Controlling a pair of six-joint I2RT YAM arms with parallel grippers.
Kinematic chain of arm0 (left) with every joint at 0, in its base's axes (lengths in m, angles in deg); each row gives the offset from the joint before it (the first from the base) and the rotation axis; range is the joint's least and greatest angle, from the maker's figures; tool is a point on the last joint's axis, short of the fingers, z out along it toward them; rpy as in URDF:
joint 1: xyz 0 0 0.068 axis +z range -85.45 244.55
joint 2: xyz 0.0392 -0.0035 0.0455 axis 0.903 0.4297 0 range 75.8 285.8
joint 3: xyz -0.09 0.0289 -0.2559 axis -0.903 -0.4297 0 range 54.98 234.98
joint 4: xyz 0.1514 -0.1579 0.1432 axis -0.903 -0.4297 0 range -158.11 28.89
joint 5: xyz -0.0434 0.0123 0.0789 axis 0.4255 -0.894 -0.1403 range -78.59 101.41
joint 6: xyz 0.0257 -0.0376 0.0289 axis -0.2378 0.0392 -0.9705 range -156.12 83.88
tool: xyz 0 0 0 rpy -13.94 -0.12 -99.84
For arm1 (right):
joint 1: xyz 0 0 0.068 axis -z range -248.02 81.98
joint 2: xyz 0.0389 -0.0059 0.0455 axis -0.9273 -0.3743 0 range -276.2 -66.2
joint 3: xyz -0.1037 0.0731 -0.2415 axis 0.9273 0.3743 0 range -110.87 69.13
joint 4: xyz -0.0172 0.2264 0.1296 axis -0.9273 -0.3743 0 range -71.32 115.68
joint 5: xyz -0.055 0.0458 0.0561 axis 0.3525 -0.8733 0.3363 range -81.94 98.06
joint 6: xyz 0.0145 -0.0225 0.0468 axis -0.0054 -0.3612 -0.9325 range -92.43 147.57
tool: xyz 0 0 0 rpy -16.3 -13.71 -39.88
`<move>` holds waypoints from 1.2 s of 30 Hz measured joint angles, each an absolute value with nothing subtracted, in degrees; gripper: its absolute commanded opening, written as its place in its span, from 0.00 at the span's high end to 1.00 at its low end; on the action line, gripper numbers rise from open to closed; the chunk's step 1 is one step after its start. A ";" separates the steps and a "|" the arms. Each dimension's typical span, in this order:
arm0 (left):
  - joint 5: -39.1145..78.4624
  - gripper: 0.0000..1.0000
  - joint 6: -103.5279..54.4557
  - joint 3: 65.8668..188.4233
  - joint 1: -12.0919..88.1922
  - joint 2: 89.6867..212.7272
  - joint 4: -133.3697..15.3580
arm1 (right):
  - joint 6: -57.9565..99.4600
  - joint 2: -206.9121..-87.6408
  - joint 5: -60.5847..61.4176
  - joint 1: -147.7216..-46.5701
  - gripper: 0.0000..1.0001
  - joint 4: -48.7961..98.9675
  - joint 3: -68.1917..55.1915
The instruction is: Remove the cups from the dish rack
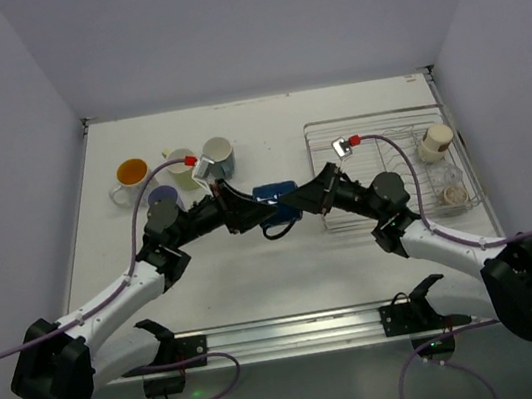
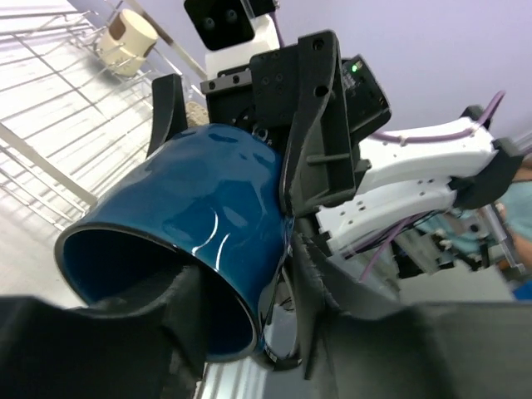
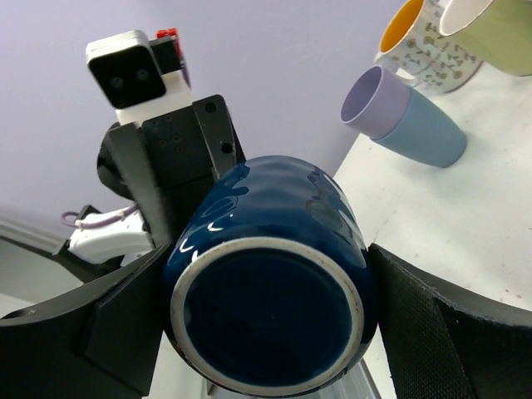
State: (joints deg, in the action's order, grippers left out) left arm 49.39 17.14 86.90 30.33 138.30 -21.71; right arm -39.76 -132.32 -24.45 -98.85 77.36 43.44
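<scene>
A: Step in hand?
B: Handover, mid-table, just left of dish rack (image 1: 375,119). Navy mug (image 1: 274,196) sideways, clamped across body by right gripper (image 1: 302,197). Left gripper (image 1: 247,212) straddling rim; pinch unclear.
A: Next?
B: Probably confirm left grip, release right, carry far left toward unloaded cups (image 1: 180,169).

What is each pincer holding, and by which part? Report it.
Only the right pincer grips the navy mug, across its body near the base; the left pincer is still closing at its mouth end.
</scene>
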 measured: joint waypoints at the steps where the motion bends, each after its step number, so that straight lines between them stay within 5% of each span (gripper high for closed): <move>1: 49.45 0.71 17.44 86.72 30.31 138.52 -21.32 | -40.09 -132.72 -24.43 -99.29 0.82 78.15 43.42; 2: 49.67 0.87 17.90 86.53 30.31 138.69 -20.79 | -40.38 -133.11 -24.41 -99.68 0.80 78.85 43.38; 4: 50.29 1.00 20.37 86.13 30.31 138.69 -19.26 | -40.20 -134.09 -24.54 -99.92 0.76 80.84 43.38; 7: 50.81 1.00 21.86 85.89 30.14 137.71 -17.43 | -41.45 -135.54 -24.50 -100.57 0.42 84.25 43.33; 8: 50.63 1.00 21.84 85.65 30.09 137.19 -17.38 | -41.62 -135.89 -24.50 -100.77 0.19 85.23 43.31; 10: 50.07 1.00 21.34 85.13 30.03 135.98 -18.11 | -41.91 -136.59 -24.48 -101.25 0.02 86.28 43.33; 26: 29.85 1.00 -4.08 92.06 29.55 123.79 -60.20 | -42.52 -136.61 -18.38 -96.53 0.01 84.09 46.13; 36: 15.58 1.00 -12.81 107.79 29.55 147.48 -79.24 | -28.62 -118.86 -11.69 -95.39 0.01 57.82 43.27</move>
